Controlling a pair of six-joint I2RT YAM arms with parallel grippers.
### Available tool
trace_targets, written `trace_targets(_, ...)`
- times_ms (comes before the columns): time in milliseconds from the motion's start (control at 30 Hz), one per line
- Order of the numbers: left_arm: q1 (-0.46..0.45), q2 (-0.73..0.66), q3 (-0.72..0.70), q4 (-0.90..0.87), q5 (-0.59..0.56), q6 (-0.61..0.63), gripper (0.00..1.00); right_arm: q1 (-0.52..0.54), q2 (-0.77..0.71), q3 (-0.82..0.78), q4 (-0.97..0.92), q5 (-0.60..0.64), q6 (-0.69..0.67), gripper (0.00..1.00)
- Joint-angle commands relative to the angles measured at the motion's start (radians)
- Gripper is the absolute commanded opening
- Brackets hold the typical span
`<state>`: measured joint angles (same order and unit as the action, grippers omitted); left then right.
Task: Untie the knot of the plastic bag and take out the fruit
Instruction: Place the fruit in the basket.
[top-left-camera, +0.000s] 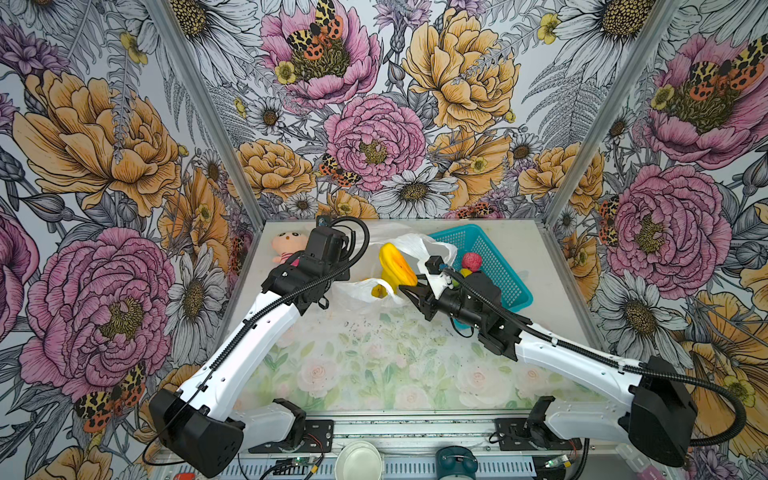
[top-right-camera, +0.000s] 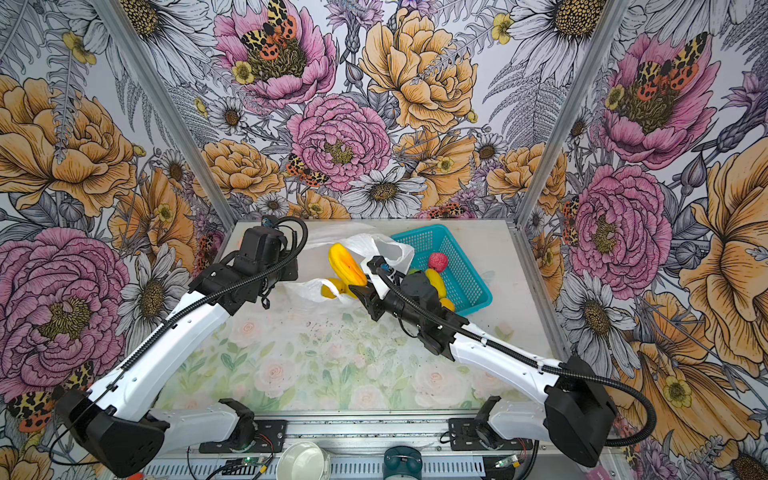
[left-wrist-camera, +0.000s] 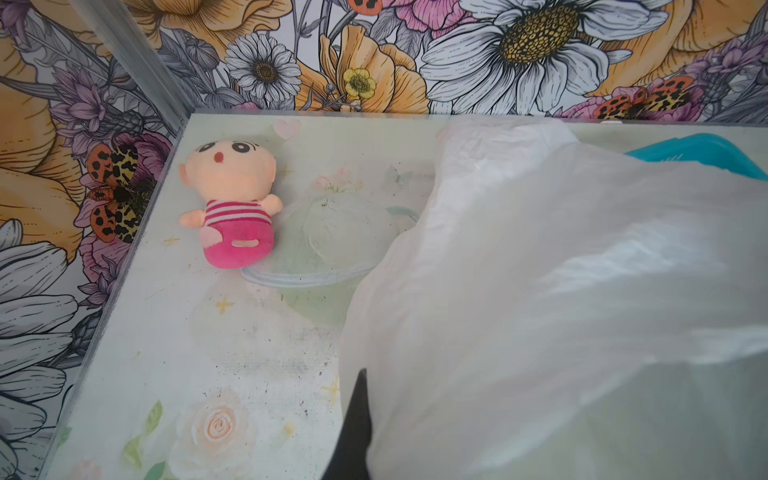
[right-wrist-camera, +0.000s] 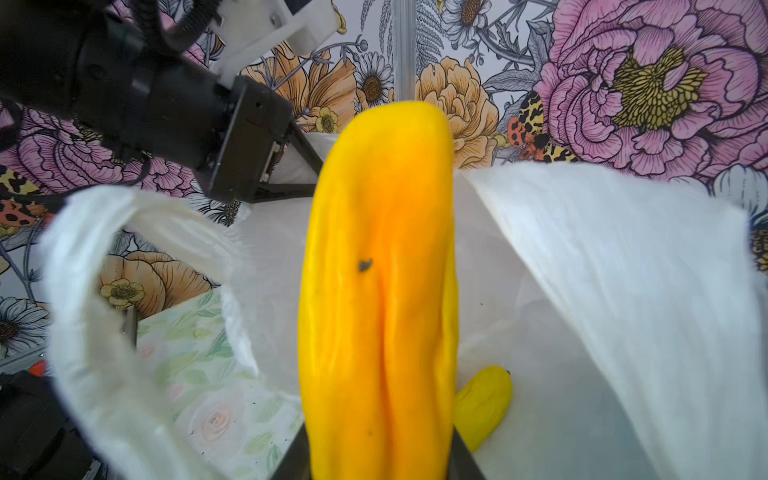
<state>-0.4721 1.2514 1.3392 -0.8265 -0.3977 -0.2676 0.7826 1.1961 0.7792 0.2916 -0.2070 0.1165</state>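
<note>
My right claw (top-left-camera: 409, 291) pinching long yellow fruit (top-left-camera: 397, 264) above open bag (top-left-camera: 419, 245); my left claw (right-wrist-camera: 316, 178) pressed together, seemingly on bag edge, tips hidden

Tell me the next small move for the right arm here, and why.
Probably swing the right arm across to the teal basket and release there. The right fingers grip the long yellow fruit upright, raised above the plastic bag's open mouth, while the left fingers pinch the bag's film up. The basket, beside the bag, already holds other fruit.
</note>
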Motion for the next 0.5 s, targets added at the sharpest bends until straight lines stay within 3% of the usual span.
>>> trace_targets(0, 0.012, 0.009, 0.055, 0.007, -0.037, 0.029, 0.00, 0.001, -0.129, -0.059, 0.028, -0.018, -0.010, 0.00)
trace_targets(133, 0.028, 0.017, 0.099, 0.008, -0.045, 0.032, 0.00, -0.035, -0.272, -0.120, -0.005, 0.089, 0.016, 0.00)
trace_targets(300, 0.138, -0.001, 0.189, 0.001, 0.116, -0.021, 0.00, -0.157, -0.358, -0.165, -0.062, 0.258, 0.106, 0.00)
trace_targets(467, 0.111, 0.029, 0.317, -0.006, -0.025, 0.089, 0.00, -0.325, -0.307, -0.157, -0.136, 0.303, 0.220, 0.00)
